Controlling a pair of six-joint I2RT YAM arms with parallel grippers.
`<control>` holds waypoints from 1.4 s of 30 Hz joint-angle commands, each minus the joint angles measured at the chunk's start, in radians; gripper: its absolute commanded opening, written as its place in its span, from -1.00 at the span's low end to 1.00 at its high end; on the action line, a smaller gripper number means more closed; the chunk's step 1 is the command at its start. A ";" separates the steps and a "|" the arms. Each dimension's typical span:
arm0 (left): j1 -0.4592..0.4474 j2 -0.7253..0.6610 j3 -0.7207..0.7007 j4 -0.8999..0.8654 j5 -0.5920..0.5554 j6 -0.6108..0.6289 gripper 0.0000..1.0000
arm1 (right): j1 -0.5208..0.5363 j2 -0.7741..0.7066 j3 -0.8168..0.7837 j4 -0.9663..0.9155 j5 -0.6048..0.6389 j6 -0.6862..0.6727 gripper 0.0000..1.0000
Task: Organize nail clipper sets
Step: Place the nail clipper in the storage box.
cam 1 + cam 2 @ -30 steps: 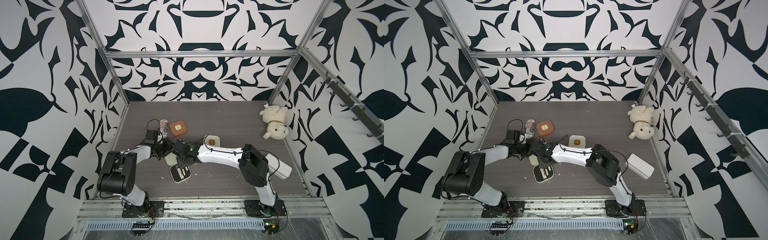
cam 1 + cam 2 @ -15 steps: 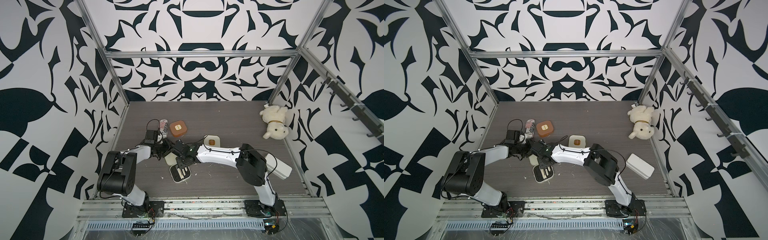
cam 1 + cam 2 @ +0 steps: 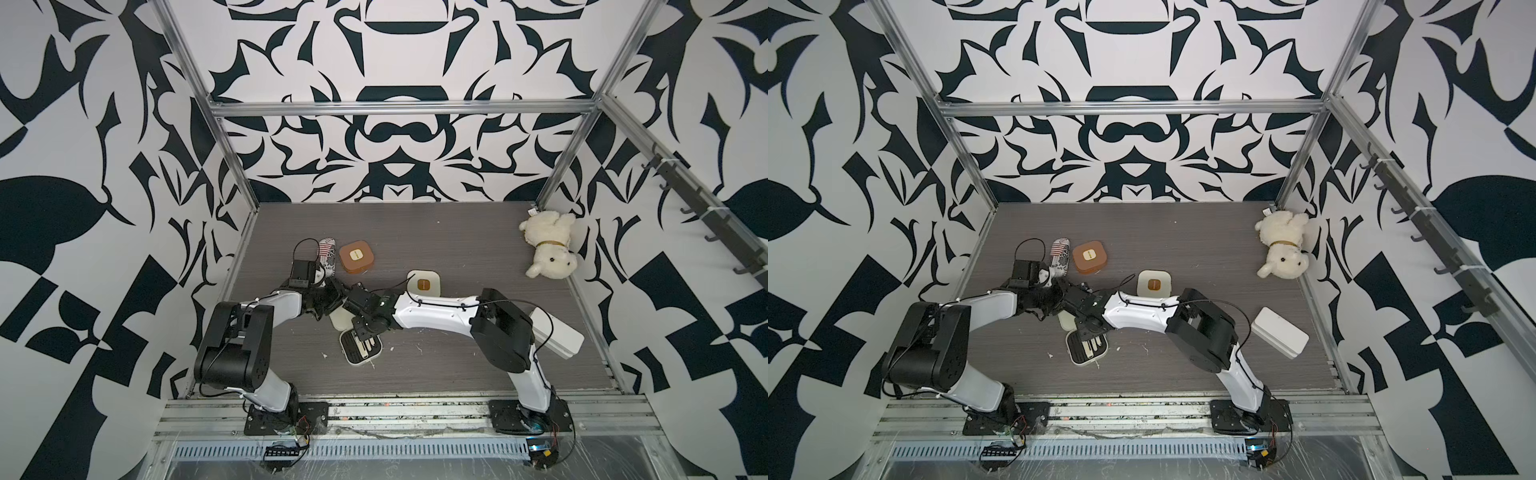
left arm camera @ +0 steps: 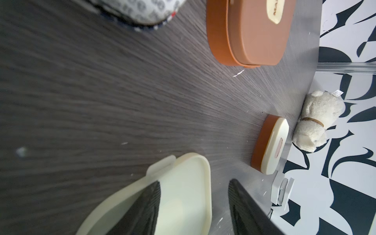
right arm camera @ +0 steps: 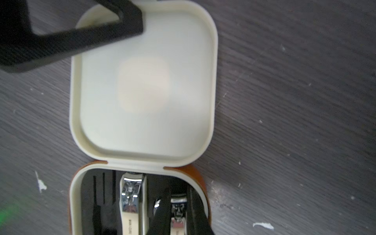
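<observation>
The open case (image 3: 360, 349) lies on the grey table (image 3: 457, 232), close in front of my 2 arms. Its lid (image 5: 142, 91) is tipped right back. It is smooth and cream inside, a square with round corners. The bottom half has a brown wall, a cream rim and a black insert (image 5: 101, 191) with thin slots. 2 shiny metal clippers (image 5: 130, 203) sit in it side by side.

My left gripper (image 4: 194, 182) is spread apart at the lid's edge, away from the hinge. 1 black ribbed finger (image 4: 142, 211) hangs over the lid's inside. The other is just past the rim, and a strip of table shows between. It pinches nothing.

My right gripper (image 3: 360, 335) points down into the bottom half. 1 black finger (image 5: 162, 215) lies between the 2 clippers and hides part of them. I cannot tell if this gripper pinches a clipper or is just pressed together. In both top views my right wrist covers much of the lid.

Behind the open case, toward the back wall, sits a shut brown case (image 3: 356, 257), with a patterned pouch (image 3: 327, 255) just beside it. A shut cream case (image 3: 424, 283) with a brown label is near the open case, on my right. Well off to the right is a white box (image 3: 1281, 332). A fluffy white dog (image 3: 548, 249) lies far off in the back corner. Small white flecks (image 5: 40, 185) dot the wood-grain table around the open case.
</observation>
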 commanded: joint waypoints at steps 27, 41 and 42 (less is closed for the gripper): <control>-0.001 0.059 -0.025 -0.178 -0.104 0.014 0.17 | 0.048 -0.036 -0.007 -0.117 0.049 -0.020 -0.86; -0.001 0.060 -0.033 -0.175 -0.101 0.017 0.16 | -0.002 0.023 0.105 -0.128 0.053 -0.012 -0.43; -0.001 0.060 -0.034 -0.174 -0.102 0.017 0.16 | -0.003 0.026 0.109 -0.129 0.052 -0.013 -0.41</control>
